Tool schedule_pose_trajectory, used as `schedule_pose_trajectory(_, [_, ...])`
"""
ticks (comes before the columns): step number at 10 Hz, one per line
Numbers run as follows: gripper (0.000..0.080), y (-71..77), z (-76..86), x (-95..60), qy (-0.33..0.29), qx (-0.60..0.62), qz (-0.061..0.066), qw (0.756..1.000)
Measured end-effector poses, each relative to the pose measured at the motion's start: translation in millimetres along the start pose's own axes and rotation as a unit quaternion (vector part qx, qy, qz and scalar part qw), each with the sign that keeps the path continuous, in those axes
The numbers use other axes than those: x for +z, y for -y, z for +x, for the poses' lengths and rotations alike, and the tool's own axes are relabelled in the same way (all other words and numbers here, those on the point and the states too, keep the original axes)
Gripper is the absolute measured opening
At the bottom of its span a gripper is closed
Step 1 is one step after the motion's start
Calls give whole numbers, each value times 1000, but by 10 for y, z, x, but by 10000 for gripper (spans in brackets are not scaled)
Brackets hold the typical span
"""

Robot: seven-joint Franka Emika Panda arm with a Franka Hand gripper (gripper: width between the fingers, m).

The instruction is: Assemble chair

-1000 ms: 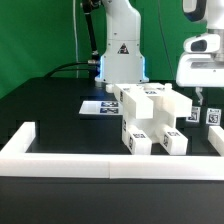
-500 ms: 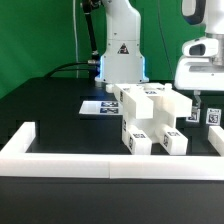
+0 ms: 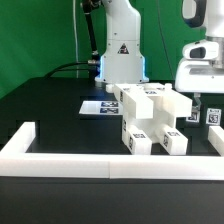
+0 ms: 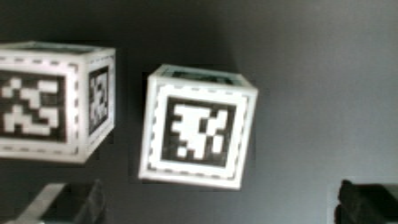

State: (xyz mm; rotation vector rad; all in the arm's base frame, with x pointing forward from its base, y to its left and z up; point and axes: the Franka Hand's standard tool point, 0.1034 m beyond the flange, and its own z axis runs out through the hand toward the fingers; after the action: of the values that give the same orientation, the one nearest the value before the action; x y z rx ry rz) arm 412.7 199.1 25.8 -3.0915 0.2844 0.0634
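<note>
Over the exterior view's right side, we had the gripper (image 4: 214,207) hovering above a loose tagged block (image 4: 196,128), fingers spread wide; the part-built chair (image 3: 150,114) sat mid-table. Risk: the neighbouring block (image 4: 54,100) stood close, so an off-centre descent could clip it.

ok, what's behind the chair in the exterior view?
The marker board lies flat behind the chair and shows at the exterior view's left. The chair covers its other end. Further back stands the robot base.
</note>
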Motion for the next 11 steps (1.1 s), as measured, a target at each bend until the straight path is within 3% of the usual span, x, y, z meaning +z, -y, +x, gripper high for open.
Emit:
schedule_pose_trajectory(6, [649,55,-84,91,6,-8,-5,1000])
schedule_pose_trajectory(11, [649,-18,-157,194,4,-10,-9,1000])
